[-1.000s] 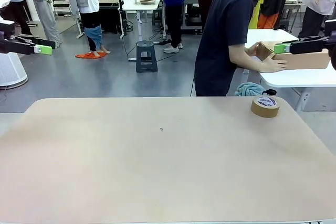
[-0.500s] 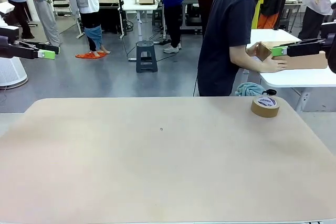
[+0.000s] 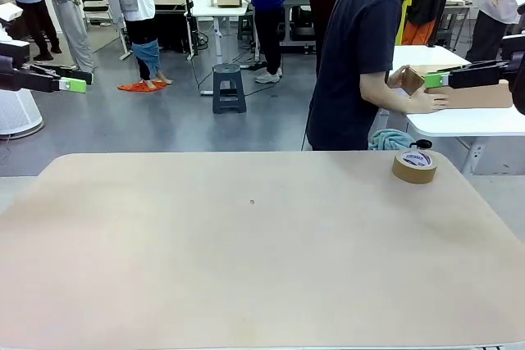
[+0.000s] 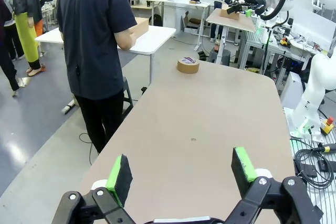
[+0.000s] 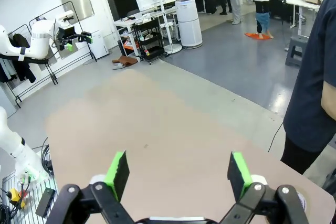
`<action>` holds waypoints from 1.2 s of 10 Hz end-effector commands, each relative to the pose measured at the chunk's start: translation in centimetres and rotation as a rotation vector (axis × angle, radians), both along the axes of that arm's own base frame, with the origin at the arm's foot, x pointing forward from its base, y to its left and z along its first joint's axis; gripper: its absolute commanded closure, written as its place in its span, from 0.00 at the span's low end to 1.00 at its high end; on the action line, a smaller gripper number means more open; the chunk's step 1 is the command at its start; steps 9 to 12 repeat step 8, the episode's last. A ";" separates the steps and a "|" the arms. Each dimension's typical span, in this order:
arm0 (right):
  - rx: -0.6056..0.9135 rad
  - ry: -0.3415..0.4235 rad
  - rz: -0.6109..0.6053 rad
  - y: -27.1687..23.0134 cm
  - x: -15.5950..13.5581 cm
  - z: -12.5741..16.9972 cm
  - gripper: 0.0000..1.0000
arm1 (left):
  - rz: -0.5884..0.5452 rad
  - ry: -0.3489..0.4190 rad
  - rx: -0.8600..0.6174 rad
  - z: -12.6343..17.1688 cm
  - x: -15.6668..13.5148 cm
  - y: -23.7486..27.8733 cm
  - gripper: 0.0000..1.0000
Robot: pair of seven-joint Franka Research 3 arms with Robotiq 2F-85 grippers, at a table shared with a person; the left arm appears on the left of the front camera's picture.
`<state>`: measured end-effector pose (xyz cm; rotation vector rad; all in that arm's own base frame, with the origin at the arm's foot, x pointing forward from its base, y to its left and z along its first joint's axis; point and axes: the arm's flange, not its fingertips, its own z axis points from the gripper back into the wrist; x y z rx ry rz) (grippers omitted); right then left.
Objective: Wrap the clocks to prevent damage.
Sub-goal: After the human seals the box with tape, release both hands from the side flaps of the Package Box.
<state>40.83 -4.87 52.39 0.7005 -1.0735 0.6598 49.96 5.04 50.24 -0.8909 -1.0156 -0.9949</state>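
- Left hand (image 3: 72, 81): raised at the far left edge of the front view, well above the table and off its near-left corner. Green pads point toward the middle of the room. In its own wrist view (image 4: 181, 174) the jaws stand wide apart, and nothing is between them.
- Table (image 3: 246, 284): tan, rounded corners, spans the full width of the front view. Bare surface apart from one small dark speck near the middle and the tape roll.
- Stool (image 3: 229, 88): grey step stool on the floor beyond the table, left of the person.
- Person (image 3: 353, 55): dark short-sleeved shirt, standing at the far side of the table, right of centre, turned away toward a white side table (image 3: 467, 120). Both of the person's hands are on a cardboard box (image 3: 459, 92) lying on that side table.
- Blue cloth (image 3: 387, 140): bunched just behind the table's far edge, beside the person.
- Roll of brown packing tape (image 3: 414, 166): lies flat on the table near its far-right corner, label up, apart from both robot hands. Also seen in the left wrist view (image 4: 188, 65) toward the far end of the table.
- Right hand (image 3: 439, 79): raised at the right edge of the front view, level with the cardboard box and in front of it. In its own wrist view (image 5: 179, 174) the jaws are fully spread, with nothing held.
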 end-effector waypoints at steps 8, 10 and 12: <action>0.009 0.003 -0.004 0.1 0.3 0.0 0.00 | 0.003 -0.004 -0.007 0.2 -0.1 -0.2 0.00; 0.009 0.003 -0.004 0.1 0.3 0.0 0.00 | 0.003 -0.004 -0.007 0.2 -0.1 -0.2 0.00; 0.009 0.003 -0.004 0.1 0.3 0.0 0.00 | 0.003 -0.004 -0.007 0.2 -0.1 -0.2 0.00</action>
